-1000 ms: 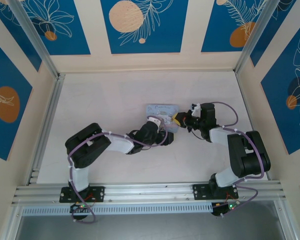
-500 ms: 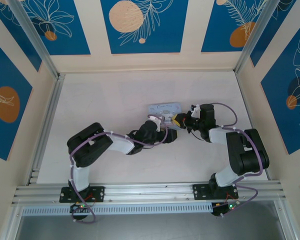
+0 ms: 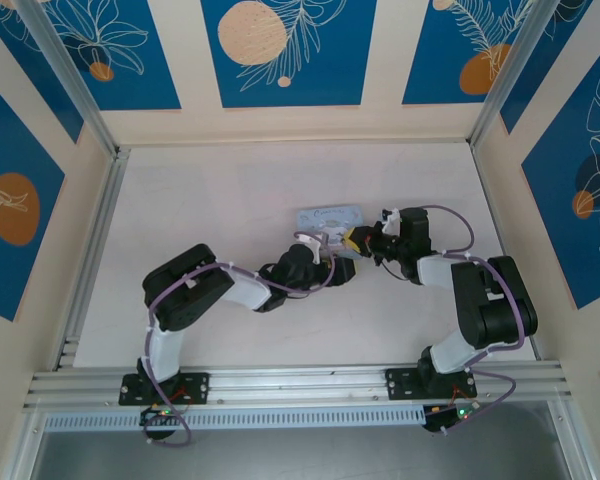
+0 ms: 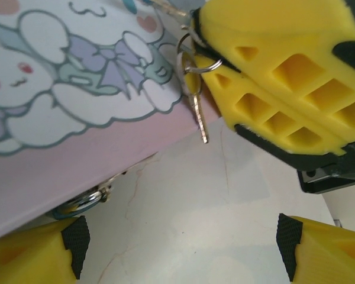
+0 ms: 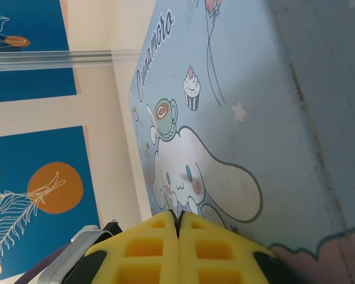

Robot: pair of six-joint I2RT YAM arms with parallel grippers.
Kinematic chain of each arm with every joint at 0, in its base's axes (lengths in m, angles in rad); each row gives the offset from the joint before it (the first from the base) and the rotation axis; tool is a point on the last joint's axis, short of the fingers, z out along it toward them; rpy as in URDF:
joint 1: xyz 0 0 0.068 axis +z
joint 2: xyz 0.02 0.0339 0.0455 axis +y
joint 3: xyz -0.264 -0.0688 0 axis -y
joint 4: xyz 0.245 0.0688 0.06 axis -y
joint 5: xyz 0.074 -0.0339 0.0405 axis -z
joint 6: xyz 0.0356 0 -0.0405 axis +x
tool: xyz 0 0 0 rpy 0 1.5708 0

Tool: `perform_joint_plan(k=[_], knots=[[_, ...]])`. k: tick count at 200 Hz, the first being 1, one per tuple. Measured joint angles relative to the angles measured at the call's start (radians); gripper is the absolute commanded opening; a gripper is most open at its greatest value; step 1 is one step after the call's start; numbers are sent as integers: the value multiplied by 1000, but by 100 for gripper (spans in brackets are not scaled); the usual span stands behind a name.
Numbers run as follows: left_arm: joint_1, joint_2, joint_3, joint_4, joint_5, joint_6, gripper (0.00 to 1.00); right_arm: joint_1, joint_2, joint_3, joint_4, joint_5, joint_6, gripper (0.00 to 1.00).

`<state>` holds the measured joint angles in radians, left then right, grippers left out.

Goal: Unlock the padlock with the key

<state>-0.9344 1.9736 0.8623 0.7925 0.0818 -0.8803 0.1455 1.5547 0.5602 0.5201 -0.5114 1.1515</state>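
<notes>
In the left wrist view my right gripper's yellow fingers (image 4: 272, 71) are pressed together on a small key ring (image 4: 192, 56), from which a thin silver key (image 4: 198, 115) hangs over the table. The padlock (image 4: 77, 203) peeks out under the tin's pink side; only its metal shackle and a teal sliver show. My left gripper (image 4: 183, 248) stands open just in front of it, with bare table between its pads. From above, the right gripper (image 3: 352, 240) and the left gripper (image 3: 332, 262) meet at the tin's near right corner. The right gripper (image 5: 178, 214) is shut in its own wrist view.
The pale blue cartoon-printed tin box (image 3: 325, 220) lies flat mid-table, touching both grippers' working area; its lid (image 5: 236, 118) is close beneath the right wrist. Blue patterned walls and aluminium rails (image 3: 90, 260) enclose the white table.
The left arm's elbow has swung a little to the right and its gripper has edged closer to the tin's corner. The right gripper has barely shifted and stays shut.
</notes>
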Motion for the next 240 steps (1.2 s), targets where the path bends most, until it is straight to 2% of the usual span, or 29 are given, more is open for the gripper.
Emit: perform_joint_plan(k=[63,118,183,240], knots=[[3,-111,-34,-139,-23,86,85,-76,0,65,-16,-24,7,0],[22,-121,-34,-201,-27,130,85,-127,50,115,1,-36,22,0],[46,-120,-33,-244,-31,163,85,-122,143,104,79,-46,53,0],[48,-115,21,-316,-31,227,85,-85,158,65,195,-47,79,0]])
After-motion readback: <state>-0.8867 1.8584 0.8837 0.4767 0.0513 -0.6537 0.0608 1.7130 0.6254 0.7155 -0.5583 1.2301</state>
